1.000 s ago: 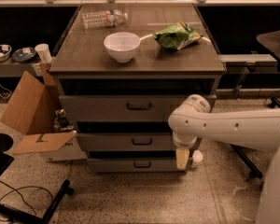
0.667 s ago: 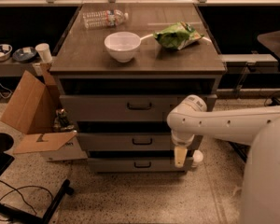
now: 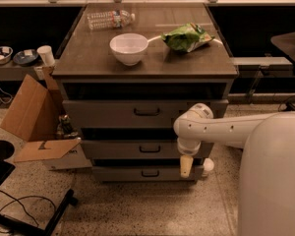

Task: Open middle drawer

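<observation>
- Bench [image 3: 88, 63]: a grey drawer cabinet with a dark flat top and three drawer fronts stacked below it. The front edge of the top overhangs the fronts.
- Open room: bare speckled floor [image 3: 137, 205] lies in front of the cabinet. The left is crowded by an open cardboard box [image 3: 32, 114] leaning just beside the cabinet's left side, with a black stand base and cables [image 3: 24, 215] at the lower left.
- On the right, the robot's white arm [image 3: 226, 129] reaches in from its bulky white body [image 3: 273, 181], which fills the lower right corner.
- Claw [image 3: 186, 170]: it points down at the right end of the drawer stack, well to the right of the handles. Its wrist crosses the right end of the middle drawer and its tip hangs over the bottom drawer front [image 3: 123, 173]. It is apart; cannot tell whether it touches a panel.
- Middle drawer [image 3: 113, 150]: second front down, a low wide grey panel with a small black bar handle [image 3: 150, 149] at centre. A dark gap runs above it, under the taller top drawer front [image 3: 98, 114].
- On the bench top: a white bowl [image 3: 129, 48] near the middle, a green crinkled bag [image 3: 187, 37] to its right, and a clear water bottle [image 3: 109, 19] lying on its side toward the back left. All sit back from the front edge.
</observation>
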Available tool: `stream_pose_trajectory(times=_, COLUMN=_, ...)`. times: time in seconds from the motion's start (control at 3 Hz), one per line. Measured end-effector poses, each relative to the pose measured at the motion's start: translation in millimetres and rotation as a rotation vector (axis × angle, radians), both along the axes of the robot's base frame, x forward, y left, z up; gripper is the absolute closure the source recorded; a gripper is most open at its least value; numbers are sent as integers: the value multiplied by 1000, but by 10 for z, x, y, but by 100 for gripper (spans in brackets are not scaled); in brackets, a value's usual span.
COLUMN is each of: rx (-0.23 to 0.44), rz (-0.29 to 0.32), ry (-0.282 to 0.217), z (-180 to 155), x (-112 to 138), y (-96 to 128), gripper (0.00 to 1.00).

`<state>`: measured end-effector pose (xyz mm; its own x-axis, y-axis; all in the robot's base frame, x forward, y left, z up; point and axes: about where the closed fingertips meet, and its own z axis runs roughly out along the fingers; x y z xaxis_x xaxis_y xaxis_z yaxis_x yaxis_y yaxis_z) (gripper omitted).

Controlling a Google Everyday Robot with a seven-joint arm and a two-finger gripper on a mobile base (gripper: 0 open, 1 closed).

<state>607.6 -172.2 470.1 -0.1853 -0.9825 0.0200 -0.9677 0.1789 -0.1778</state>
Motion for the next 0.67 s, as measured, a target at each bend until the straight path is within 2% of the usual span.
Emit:
stream_pose_trajectory(times=0.33, rx=20, rz=9, ry=13, z=-122, x=52, y=93, gripper=0)
stream_pose_trajectory(times=0.67, rx=49, rz=22, ry=21, z=-238, x=86, y=190, gripper=18)
